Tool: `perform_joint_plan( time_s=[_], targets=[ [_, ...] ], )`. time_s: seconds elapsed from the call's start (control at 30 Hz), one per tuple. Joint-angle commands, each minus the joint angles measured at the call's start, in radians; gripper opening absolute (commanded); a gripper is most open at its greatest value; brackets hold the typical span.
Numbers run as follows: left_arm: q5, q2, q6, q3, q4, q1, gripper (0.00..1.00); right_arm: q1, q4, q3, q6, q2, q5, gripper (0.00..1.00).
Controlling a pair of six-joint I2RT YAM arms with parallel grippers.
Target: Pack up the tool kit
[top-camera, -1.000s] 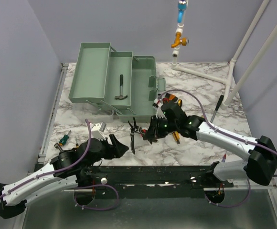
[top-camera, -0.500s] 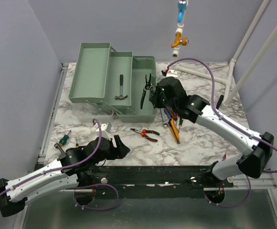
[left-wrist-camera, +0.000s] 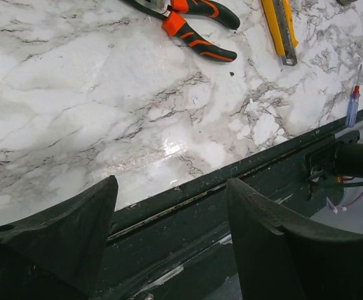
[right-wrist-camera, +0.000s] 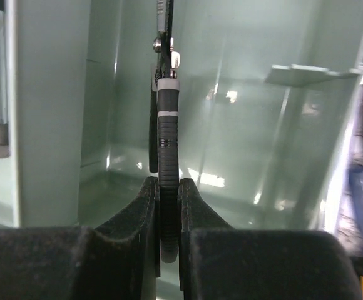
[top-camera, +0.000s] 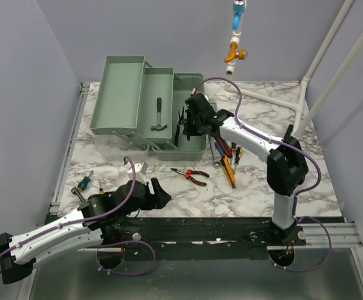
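Holding black-handled pliers (right-wrist-camera: 167,134) over the deep compartment of the green toolbox (top-camera: 193,152), right gripper (right-wrist-camera: 168,190) clenched on a handle; left gripper (left-wrist-camera: 172,187) spread wide above the desk (left-wrist-camera: 75,94) edge. Next, probably: lower and release.

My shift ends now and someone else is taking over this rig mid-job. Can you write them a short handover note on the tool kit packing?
Left gripper: open and empty, low over the near edge of the table.
Right gripper: shut on the black-handled tool, which hangs upright over the deep compartment of the toolbox, not yet released.
Done: the hammer lies in the toolbox's tray.
To do: release the black-handled tool, then pack the orange pliers, the yellow tool, the cluster of tools right of the box, and the green screwdriver near the table's left edge.
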Motion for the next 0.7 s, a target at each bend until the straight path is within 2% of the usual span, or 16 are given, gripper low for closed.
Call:
perform_joint_plan(
  time_s=[0.0, 0.1, 0.2, 0.37, 0.53, 0.67],
  targets=[
    [0.031, -0.027, -0.007, -0.024, 0.014, 0.007, 0.72, -0.085, 0.159, -0.022, 0.116, 0.043, -0.274, 0.01],
    [0.038, -0.039, -0.019, -0.033, 0.018, 0.007, 0.72, -0.128, 0.282, -0.1, 0.174, 0.054, -0.384, 0.02],
    [0.039, -0.045, -0.016, -0.035, 0.024, 0.009, 0.72, -0.131, 0.26, -0.071, 0.158, 0.094, -0.408, 0.22],
    [0.035, -0.022, -0.006, -0.02, 0.024, 0.008, 0.72, -0.131, 0.204, -0.062, 0.123, 0.075, -0.357, 0.48],
    [0.039, 0.02, 0.009, 0.011, 0.024, 0.008, 0.72, -0.131, 0.123, -0.08, 0.064, -0.03, -0.268, 0.52],
    [0.038, 0.048, 0.017, 0.018, 0.043, 0.011, 0.72, -0.131, 0.083, -0.135, 0.008, -0.166, -0.174, 0.64]
  ],
)
